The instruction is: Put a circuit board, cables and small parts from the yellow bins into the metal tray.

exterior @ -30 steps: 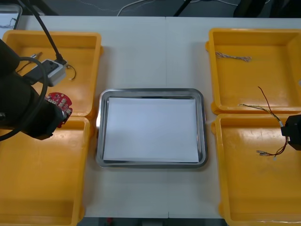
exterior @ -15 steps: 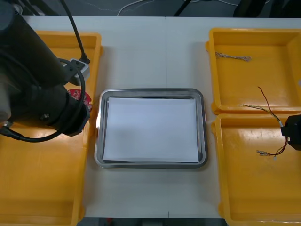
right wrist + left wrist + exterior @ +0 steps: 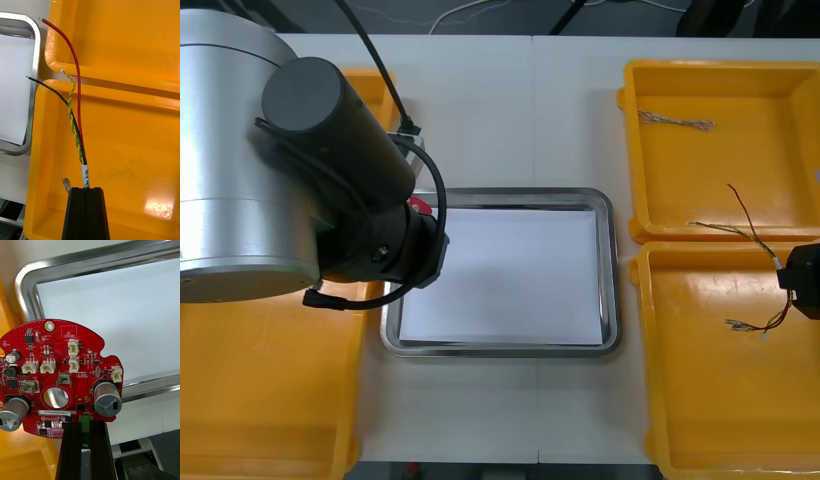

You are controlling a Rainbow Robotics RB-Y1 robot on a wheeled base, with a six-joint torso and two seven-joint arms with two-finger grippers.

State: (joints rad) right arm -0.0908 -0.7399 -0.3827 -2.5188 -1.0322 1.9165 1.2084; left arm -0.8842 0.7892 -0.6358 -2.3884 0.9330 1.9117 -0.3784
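My left gripper (image 3: pixel 85 424) is shut on the lower edge of a round red circuit board (image 3: pixel 56 375), held roughly flat over the left rim of the metal tray (image 3: pixel 112 262), which is white inside. In the front view the left arm covers the tray's (image 3: pixel 605 270) left edge, and a sliver of the board (image 3: pixel 418 206) shows beside it. My right gripper (image 3: pixel 87 195) is shut on a bundle of red, black and yellow-green cables (image 3: pixel 77 112) over the near right yellow bin (image 3: pixel 123 157). It sits at the right edge (image 3: pixel 802 280) in the front view.
A twisted cable (image 3: pixel 675 122) lies in the far right bin (image 3: pixel 720 170). More thin cables (image 3: pixel 740 232) cross the wall between the two right bins. The near left bin (image 3: pixel 270 400) lies below the left arm.
The left arm has swung right, carrying the circuit board from above the far left bin to the tray's left edge. The right arm has not moved.
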